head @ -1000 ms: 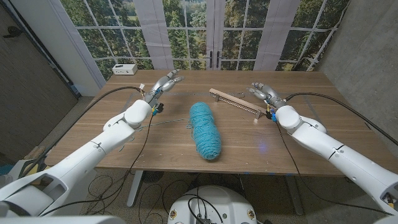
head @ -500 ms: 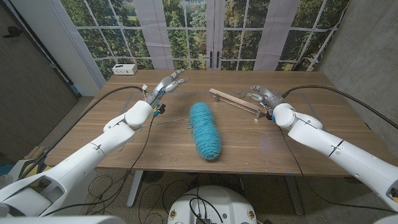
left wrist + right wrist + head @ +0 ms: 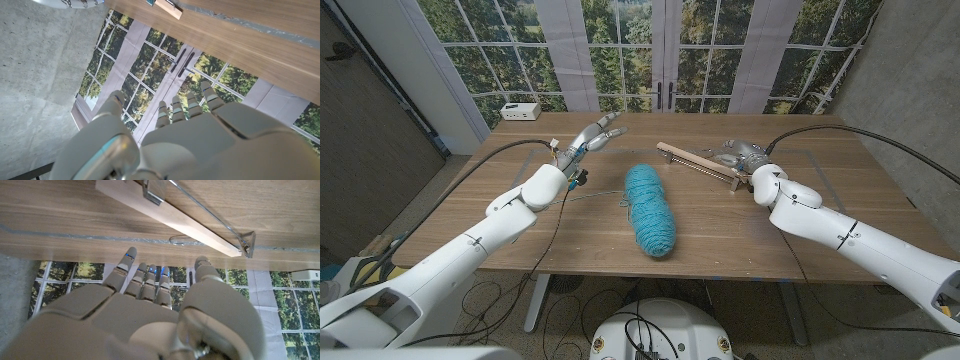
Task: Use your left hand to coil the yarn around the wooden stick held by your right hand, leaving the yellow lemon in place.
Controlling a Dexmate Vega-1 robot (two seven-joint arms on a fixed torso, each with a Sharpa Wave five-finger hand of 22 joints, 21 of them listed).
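A teal yarn skein [image 3: 650, 208] lies in the middle of the table, and a thin strand [image 3: 595, 194] trails from it toward my left arm. The wooden stick [image 3: 698, 164] lies slantwise on the table right of the skein, with a metal rod and brackets along it. My right hand [image 3: 740, 152] hovers just behind the stick's right end with its fingers apart and holds nothing. In the right wrist view the right hand's fingers [image 3: 145, 280] reach toward the stick [image 3: 165, 217] without touching it. My left hand [image 3: 592, 136] is raised behind and left of the skein, fingers spread, empty. The left wrist view shows the left hand [image 3: 170, 130] below the stick's end [image 3: 167, 7].
A white box [image 3: 520, 110] stands at the far left corner of the wooden table [image 3: 820, 210]. Windows and a double door stand behind the table. Black cables run along both arms.
My right hand has moved left, closer to the stick's right end. My left hand has drifted slightly right and farther over the table. Skein and stick have not moved.
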